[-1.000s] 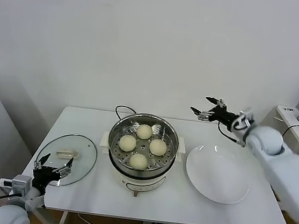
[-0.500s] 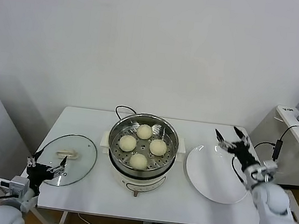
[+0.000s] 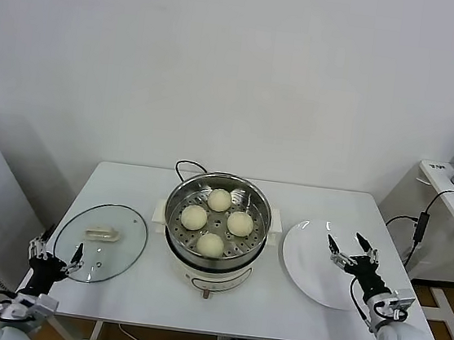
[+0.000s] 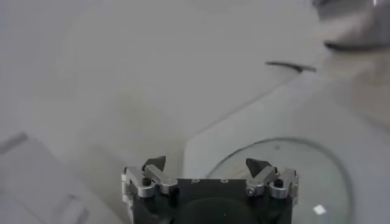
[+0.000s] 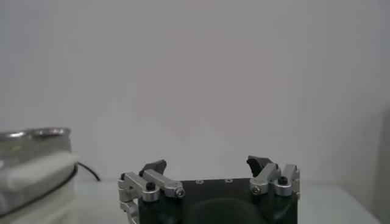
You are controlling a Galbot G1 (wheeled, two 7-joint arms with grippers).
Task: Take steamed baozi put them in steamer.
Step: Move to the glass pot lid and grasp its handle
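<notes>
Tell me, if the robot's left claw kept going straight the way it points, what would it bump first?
Probably the wall. The left gripper, jaws open, sits raised at the table's corner pointing out over the glass lid, which lies flat just ahead. It would likely pass above the lid.

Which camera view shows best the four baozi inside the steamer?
The head view: all four baozi lie visible on the tray inside the steamer. The left wrist view shows none of them; the right wrist view shows only the steamer's side.
</notes>
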